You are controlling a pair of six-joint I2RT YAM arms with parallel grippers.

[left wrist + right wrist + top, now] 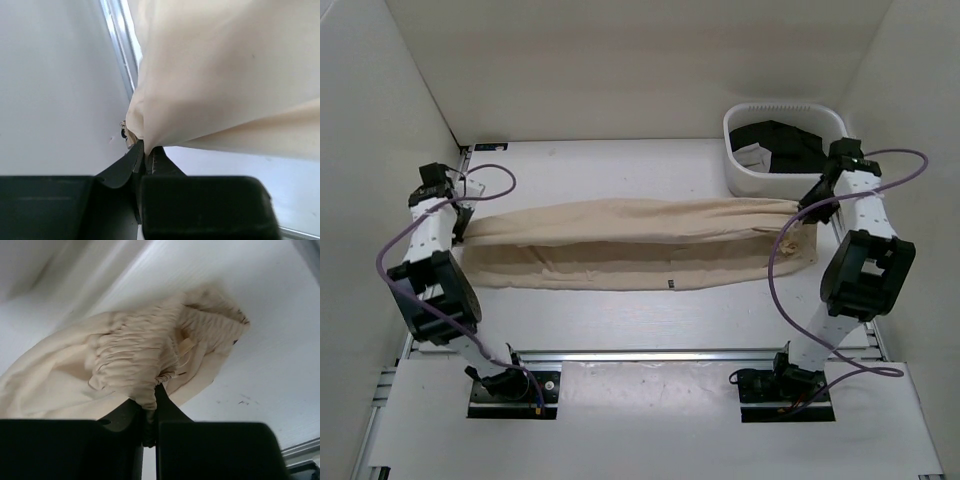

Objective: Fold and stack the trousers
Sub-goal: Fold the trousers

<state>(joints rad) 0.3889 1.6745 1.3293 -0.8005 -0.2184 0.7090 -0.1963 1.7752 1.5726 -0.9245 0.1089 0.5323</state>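
Note:
Cream trousers (630, 245) lie stretched left to right across the table, folded lengthwise, with the upper layer lifted at both ends. My left gripper (467, 222) is shut on the leg-end cloth; in the left wrist view the cream trousers (225, 75) are pinched between its fingers (144, 150). My right gripper (807, 212) is shut on the gathered elastic waistband (145, 360), which is held just above the table. A white basket (745, 175) at the back right holds dark folded clothes (782, 145).
White walls enclose the table on the left, back and right. The white basket stands close behind my right arm. A metal rail (660, 355) runs along the near edge of the table. A purple cable (780, 270) hangs from the right arm.

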